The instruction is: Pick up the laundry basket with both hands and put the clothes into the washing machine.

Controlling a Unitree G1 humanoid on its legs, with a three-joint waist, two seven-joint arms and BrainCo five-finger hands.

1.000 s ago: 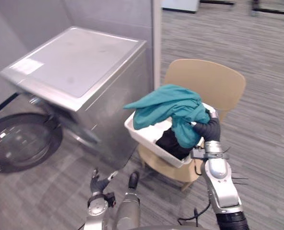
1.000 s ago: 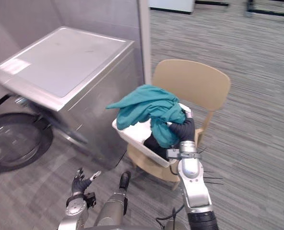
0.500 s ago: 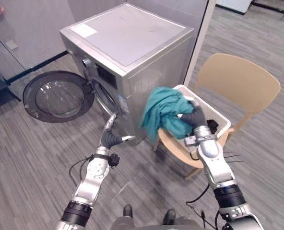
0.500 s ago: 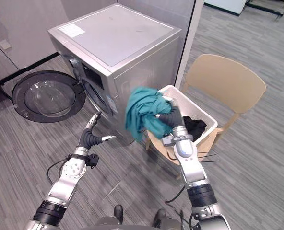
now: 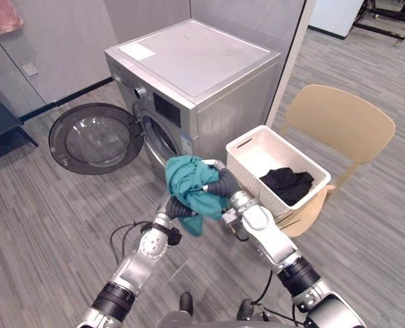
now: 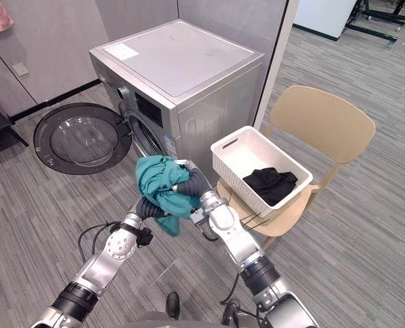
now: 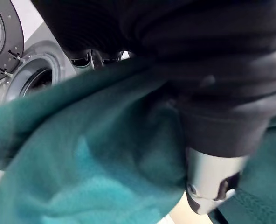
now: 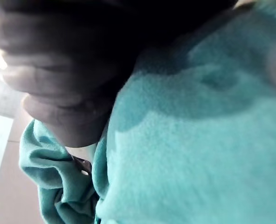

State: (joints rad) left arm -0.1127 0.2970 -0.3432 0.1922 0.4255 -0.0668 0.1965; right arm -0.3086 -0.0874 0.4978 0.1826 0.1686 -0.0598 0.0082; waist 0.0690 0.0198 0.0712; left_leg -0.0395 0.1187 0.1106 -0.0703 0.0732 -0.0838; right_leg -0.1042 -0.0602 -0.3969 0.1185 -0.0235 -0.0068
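Right there in front of me the right hand (image 5: 219, 183) and the left hand (image 5: 180, 207) meet at a bunched teal garment (image 5: 189, 184). Both are sunk into the cloth, the right holding it, though I cannot tell whether the left is clamped on it. The bundle hangs above the floor, near the washing machine (image 5: 202, 75) and its open round door (image 5: 93, 140). Off to the right, the white laundry basket (image 5: 249, 169) sits on a tan chair (image 5: 343, 116), with a black garment (image 5: 288, 183) inside.
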